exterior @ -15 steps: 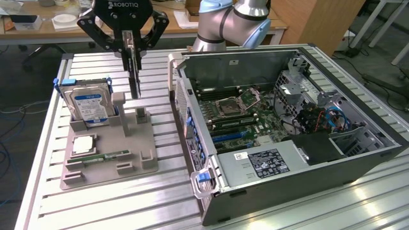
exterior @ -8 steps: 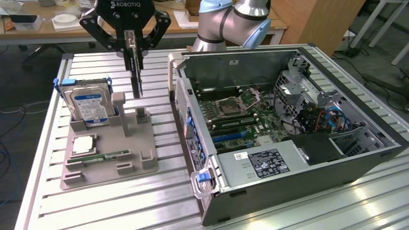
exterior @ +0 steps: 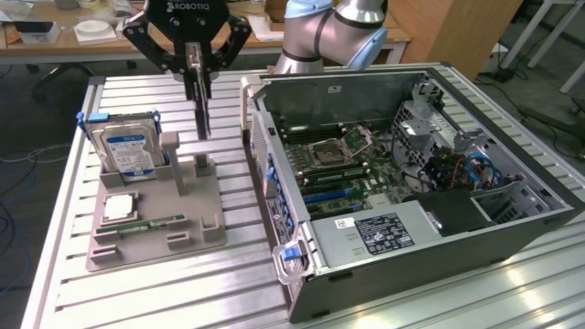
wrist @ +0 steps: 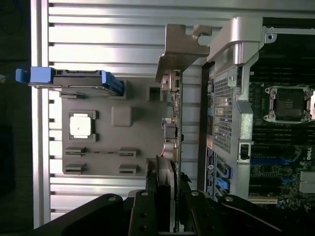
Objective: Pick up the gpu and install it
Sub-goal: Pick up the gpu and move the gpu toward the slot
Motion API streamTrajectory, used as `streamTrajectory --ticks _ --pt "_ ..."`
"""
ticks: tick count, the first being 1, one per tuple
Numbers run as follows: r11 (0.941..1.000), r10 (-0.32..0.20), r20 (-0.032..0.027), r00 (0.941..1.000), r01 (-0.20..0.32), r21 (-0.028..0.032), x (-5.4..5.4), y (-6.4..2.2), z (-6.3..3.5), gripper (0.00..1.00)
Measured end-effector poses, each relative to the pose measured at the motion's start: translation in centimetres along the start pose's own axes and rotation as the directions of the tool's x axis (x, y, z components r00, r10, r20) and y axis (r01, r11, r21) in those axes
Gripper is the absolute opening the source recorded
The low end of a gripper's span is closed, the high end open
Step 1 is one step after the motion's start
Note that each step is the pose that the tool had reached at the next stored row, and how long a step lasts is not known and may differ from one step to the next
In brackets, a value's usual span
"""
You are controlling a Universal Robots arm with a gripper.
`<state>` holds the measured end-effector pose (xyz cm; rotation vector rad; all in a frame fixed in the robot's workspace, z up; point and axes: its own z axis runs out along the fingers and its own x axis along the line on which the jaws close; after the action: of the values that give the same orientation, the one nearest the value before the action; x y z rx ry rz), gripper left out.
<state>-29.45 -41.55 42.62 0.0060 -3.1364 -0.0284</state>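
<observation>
Black hand (exterior: 194, 65) clenched on gpu (exterior: 201, 106); card hangs upright, edge-on, from fingers. Gpu above grey holder tray (exterior: 196, 205), on side nearest open computer case (exterior: 412, 199), outside case, not yet installed. Lower end near tray's upright post; contact cannot tell. Wrist view: grey metal bracket (wrist: 183, 44) at card's far end, card between tray and case wall. Hard drive (exterior: 128, 151) upright in tray slot; processor chip (exterior: 120, 205) and green memory stick (exterior: 155, 223) lie on tray. Tray and case sit on slatted aluminium desk (exterior: 137, 295).
</observation>
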Motion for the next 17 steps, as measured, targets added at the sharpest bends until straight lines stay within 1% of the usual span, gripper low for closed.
streamTrajectory --ticks 3,17 --pt "1.0000 0.000 -0.0001 1.0000 0.000 0.0000 -0.6 0.00 -0.01 0.27" --pt "1.0000 0.000 -0.0001 1.0000 0.000 0.0000 -2.0 -0.01 -0.01 0.27"
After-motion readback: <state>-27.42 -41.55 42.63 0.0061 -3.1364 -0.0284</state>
